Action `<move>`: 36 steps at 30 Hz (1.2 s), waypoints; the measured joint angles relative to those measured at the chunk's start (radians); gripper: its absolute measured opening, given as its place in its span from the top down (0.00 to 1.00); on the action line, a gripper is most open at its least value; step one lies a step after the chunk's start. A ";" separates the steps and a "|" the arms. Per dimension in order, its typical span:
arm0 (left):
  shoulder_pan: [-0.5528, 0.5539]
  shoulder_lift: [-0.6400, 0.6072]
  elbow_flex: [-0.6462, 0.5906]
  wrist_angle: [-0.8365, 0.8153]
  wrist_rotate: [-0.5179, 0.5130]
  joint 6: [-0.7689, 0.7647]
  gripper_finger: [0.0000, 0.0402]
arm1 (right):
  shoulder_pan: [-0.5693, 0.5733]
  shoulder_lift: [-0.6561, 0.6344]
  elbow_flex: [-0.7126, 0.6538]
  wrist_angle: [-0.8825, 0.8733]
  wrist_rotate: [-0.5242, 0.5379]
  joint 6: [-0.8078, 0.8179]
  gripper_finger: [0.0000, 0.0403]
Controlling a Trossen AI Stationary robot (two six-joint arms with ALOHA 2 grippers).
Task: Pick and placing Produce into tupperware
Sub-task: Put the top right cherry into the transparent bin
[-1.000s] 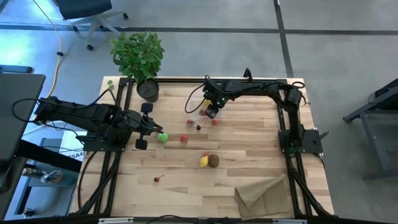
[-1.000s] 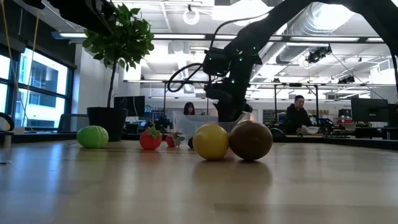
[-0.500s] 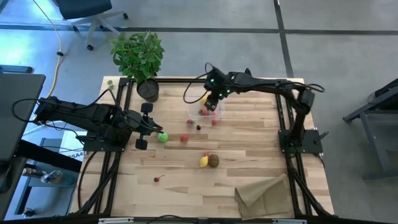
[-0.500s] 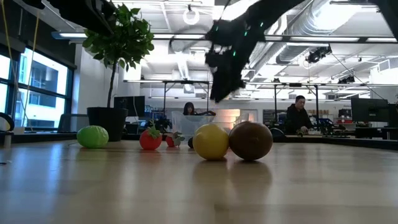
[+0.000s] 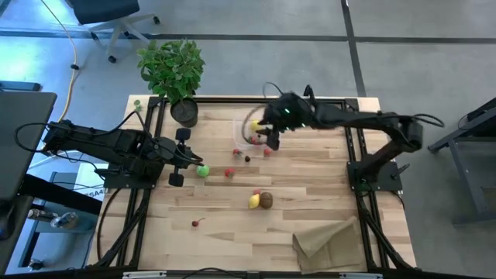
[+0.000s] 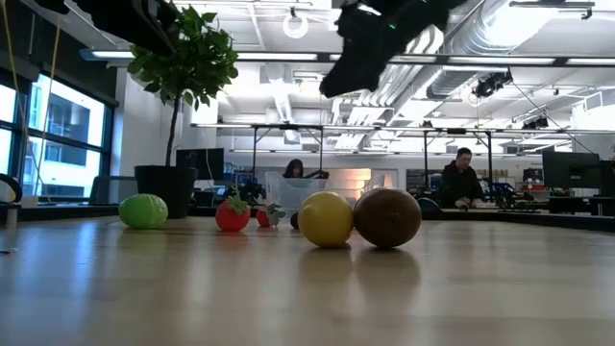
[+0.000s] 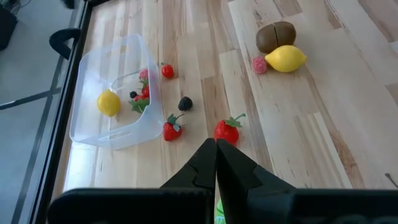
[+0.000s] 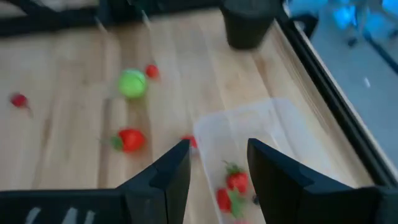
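The clear tupperware (image 5: 249, 133) stands at the table's far middle, holding a yellow lemon (image 7: 109, 102) and red berries (image 8: 236, 182). My right gripper (image 8: 217, 168) hovers open, high above the tupperware's right side (image 5: 270, 139), with nothing between its fingers. A second lemon (image 5: 253, 201) and the brown kiwi (image 5: 266, 200) lie side by side near the table's middle. The green lime (image 5: 203, 171) lies just past my left gripper (image 5: 192, 159), which is shut (image 7: 216, 155) and raised at the left. Two strawberries (image 7: 227, 130) and a blackberry (image 7: 185, 103) lie on the wood beside the tupperware.
A potted plant (image 5: 172, 70) stands at the far left corner. A tan paper bag (image 5: 329, 242) lies at the near right. A lone cherry (image 5: 196, 223) sits near the front left. Black frame bars (image 5: 353, 155) run along the sides. People sit in the room beyond (image 6: 459, 178).
My right gripper has risen from down at the tupperware to well above the table and has tipped from steeply downward toward level. The lemon stays in the tupperware.
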 joint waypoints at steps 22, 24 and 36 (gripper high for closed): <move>0.000 0.000 0.000 0.000 0.000 0.000 0.99 | 0.231 -0.088 -0.760 0.732 0.189 0.031 0.63; 0.000 0.000 0.000 0.000 0.000 0.000 0.99 | 0.228 -0.046 -0.748 0.739 0.189 0.031 0.63; 0.000 0.000 0.000 0.000 0.000 0.000 0.99 | 0.162 0.156 -0.622 0.744 0.203 0.058 0.63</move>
